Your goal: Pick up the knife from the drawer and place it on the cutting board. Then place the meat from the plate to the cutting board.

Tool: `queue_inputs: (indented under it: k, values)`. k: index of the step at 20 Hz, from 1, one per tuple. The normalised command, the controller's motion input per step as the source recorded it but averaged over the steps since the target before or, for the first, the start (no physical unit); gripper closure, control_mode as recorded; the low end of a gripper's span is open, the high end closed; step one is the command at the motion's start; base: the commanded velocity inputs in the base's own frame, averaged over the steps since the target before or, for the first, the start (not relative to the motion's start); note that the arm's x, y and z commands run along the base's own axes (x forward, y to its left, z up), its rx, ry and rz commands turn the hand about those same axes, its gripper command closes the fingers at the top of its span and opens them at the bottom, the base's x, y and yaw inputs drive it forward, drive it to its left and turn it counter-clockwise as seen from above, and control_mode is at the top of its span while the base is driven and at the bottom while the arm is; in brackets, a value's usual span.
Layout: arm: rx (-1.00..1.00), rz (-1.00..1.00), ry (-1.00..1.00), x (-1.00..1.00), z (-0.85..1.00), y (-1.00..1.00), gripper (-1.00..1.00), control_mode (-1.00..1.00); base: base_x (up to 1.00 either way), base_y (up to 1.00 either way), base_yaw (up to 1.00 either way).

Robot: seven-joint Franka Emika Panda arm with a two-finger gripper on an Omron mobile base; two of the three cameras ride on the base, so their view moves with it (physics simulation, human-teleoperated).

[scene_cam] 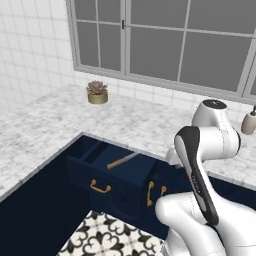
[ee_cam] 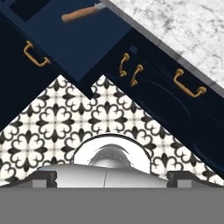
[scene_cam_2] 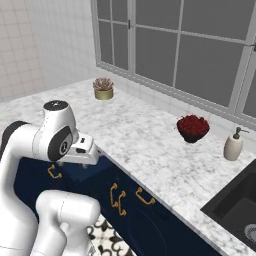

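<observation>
Left base view has the drawer (scene_cam: 107, 172) pulled open under the marble counter (scene_cam: 50, 120), the knife (scene_cam: 122, 161) lying inside it; a potted succulent (scene_cam: 97, 92) stands behind, a soap bottle (scene_cam: 248, 121) far right. Right base view adds a red bowl (scene_cam_2: 193, 128) and sink (scene_cam_2: 240, 207). Gripper opening: wide.

On my marble counter (scene_cam_2: 150, 145) a small potted succulent (scene_cam: 97, 92) sits near the window (scene_cam: 165, 40). A dark bowl of red fruit (scene_cam_2: 192, 128) stands beside a soap dispenser (scene_cam_2: 233, 144), next to the black sink (scene_cam_2: 240, 207). Patterned tiles (ee_cam: 57, 127) cover the floor.
</observation>
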Motion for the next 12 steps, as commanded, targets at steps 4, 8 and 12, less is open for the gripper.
queue_inputs:
  k: [4, 8, 12]
  values:
    - [0.00, 0.00, 0.00, 0.00, 0.00, 0.00, -1.00, -1.00, 0.00, -0.06, 0.05]
    - [-0.01, -0.07, -0.11, 0.42, -0.20, 0.41, -1.00, -1.00, 0.00, 0.00, 0.00]
    - [0.00, -0.24, -0.06, 0.95, -0.61, 0.91, -1.00, -1.00, 0.00, 0.00, 0.00]
